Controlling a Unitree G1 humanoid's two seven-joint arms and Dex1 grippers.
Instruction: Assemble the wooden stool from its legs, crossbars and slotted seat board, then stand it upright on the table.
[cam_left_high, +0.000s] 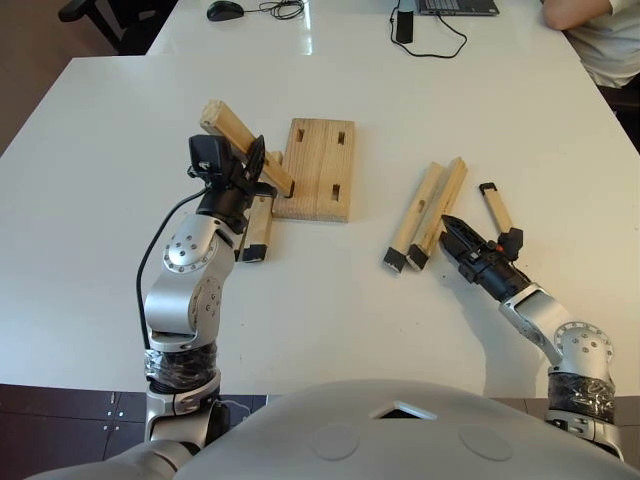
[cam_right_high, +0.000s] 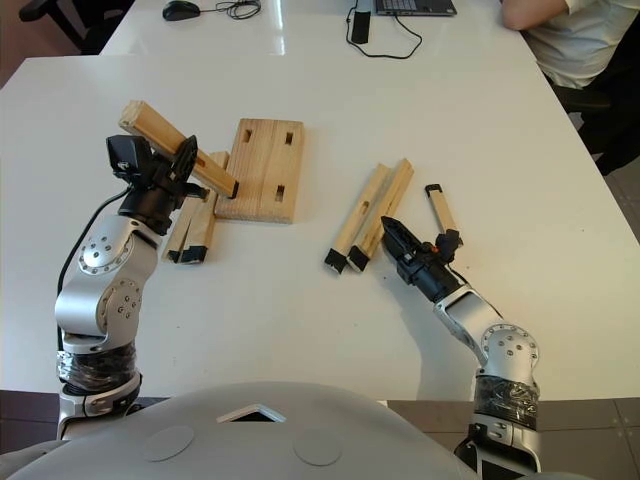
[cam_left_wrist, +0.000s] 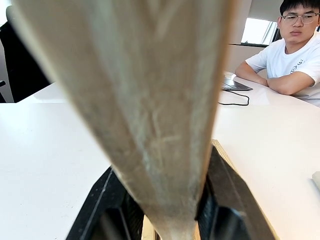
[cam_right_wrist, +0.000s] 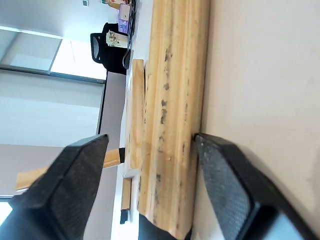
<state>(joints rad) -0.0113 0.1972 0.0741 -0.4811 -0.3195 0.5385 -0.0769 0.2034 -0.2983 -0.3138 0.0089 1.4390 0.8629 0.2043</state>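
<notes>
Seat board (cam_left_high: 322, 170), one: flat on table (cam_left_high: 100, 150), three slots showing. Stiff and probably the heaviest item, best steadied by an edge.

Long wooden pieces, five: rigid, light, likely to slide on the glossy top; grip mid-length across the narrow faces.
- One (cam_left_high: 228, 125) clamped in left end effector (cam_left_high: 252, 168), tilted, lower end at the board's left edge.
- Two (cam_left_high: 258, 228) lying under that arm.
- Two (cam_left_high: 428, 212) side by side, right end effector (cam_left_high: 452, 232) spread wide at their near ends.

Short bar (cam_left_high: 496, 208), one, just right of that pair.
</notes>
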